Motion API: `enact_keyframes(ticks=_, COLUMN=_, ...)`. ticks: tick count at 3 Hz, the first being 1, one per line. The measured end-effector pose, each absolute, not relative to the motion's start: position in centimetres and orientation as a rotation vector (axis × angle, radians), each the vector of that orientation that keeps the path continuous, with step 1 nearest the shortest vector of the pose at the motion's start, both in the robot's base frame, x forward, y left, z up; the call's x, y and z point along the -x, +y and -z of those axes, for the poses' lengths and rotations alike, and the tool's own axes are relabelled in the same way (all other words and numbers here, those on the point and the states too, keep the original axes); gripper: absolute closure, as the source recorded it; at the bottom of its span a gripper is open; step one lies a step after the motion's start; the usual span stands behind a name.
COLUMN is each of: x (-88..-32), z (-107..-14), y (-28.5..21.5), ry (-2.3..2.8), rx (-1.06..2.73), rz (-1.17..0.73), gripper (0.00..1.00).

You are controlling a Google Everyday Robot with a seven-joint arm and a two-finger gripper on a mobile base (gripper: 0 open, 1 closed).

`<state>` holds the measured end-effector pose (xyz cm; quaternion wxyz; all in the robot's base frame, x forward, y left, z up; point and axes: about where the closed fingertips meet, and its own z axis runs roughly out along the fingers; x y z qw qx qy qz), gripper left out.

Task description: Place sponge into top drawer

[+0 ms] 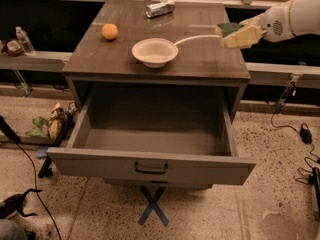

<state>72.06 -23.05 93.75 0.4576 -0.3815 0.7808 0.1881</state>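
Observation:
The sponge (pixel 237 34), dark green on top with a yellow body, is held in the air over the right edge of the cabinet top (pixel 200 59). My gripper (pixel 250 31) comes in from the right on a white arm and is shut on the sponge. The top drawer (pixel 150 165) is pulled wide open below, its inside bare, with the dark bar handle (pixel 151 169) at the centre of its front panel. The sponge is behind and above the drawer's right rear corner.
On the cabinet top stand a white bowl (pixel 155 52), an orange ball (pixel 110 31) at the left and a silver can (pixel 160 8) at the back. Cables (pixel 300 134) lie on the floor at the right, and clutter (pixel 50 121) at the left.

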Motion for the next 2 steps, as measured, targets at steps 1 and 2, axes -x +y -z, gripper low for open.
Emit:
enact_keyframes(ticks=1, x=-66.7, z=-94.0, y=-21.9, ry=1.933, rx=1.006, rz=-0.536, gripper=1.0)
enact_keyframes(ticks=2, x=-62.4, z=-93.0, y=-18.8, ry=1.932, rx=1.019, rz=-0.67, gripper=1.0)
